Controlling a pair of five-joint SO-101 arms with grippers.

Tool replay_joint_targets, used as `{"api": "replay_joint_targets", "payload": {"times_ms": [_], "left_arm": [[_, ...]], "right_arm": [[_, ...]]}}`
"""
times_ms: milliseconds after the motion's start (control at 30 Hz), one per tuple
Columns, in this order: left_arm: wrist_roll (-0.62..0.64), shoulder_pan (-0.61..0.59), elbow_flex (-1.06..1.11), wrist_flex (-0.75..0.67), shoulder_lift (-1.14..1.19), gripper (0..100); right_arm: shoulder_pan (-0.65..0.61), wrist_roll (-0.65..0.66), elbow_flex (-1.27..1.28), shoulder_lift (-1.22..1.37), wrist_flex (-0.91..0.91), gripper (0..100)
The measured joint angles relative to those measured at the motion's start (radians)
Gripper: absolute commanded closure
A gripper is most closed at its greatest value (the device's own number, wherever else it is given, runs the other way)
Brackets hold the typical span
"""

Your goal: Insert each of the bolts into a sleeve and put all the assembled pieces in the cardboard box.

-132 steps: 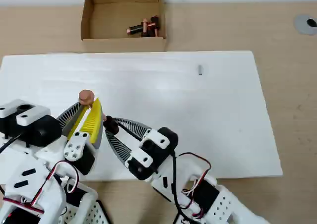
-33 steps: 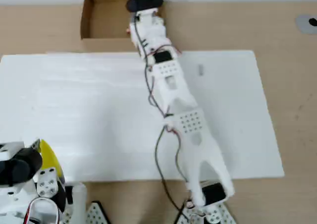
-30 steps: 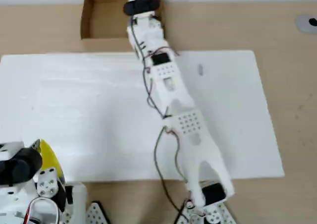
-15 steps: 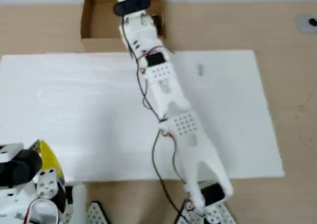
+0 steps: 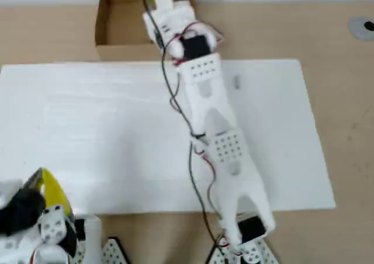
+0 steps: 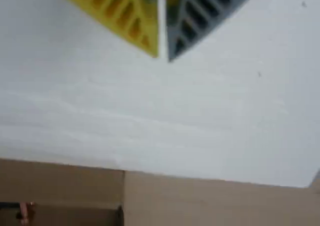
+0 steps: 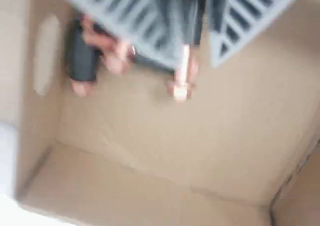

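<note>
My right arm stretches across the white board, its wrist over the cardboard box. Inside the box, my right gripper is shut on an assembled piece, a black sleeve with a copper bolt sticking out past the fingertips. It hangs above the box floor. Other assembled pieces lie against the box wall behind the gripper. My left gripper is shut with nothing in it, its yellow finger at the board's near left corner.
The white board covers most of the table between the arms and the box. A small grey mark sits on its far right part. A grey disc lies on the wooden table at the far right.
The right arm has pushed farther over the box, its wrist now at the far wall. The left arm has shifted slightly at the near left corner.
</note>
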Motion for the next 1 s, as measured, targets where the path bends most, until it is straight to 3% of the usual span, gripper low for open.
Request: {"api": "replay_joint_targets", "payload": {"times_ms": [300, 567, 700, 867, 1000], "left_arm": [[-0.002, -0.046, 0.034, 0.000, -0.098, 99], [-0.002, -0.046, 0.120, -0.060, -0.098, 99], [-0.002, -0.046, 0.244, -0.167, -0.098, 99], [-0.002, -0.048, 0.451, -0.310, -0.098, 99], [-0.002, -0.048, 0.523, -0.315, -0.097, 99]], "right_arm": [[-0.002, 0.005, -0.003, -0.207, 0.514, 98.9], [0.025, 0.058, -0.003, -0.460, 0.548, 98.9], [0.023, 0.063, 0.049, -0.620, 0.548, 98.9], [0.029, 0.063, 0.318, -0.872, 0.548, 98.9], [0.029, 0.063, 0.684, -1.137, 0.548, 98.8]]}}
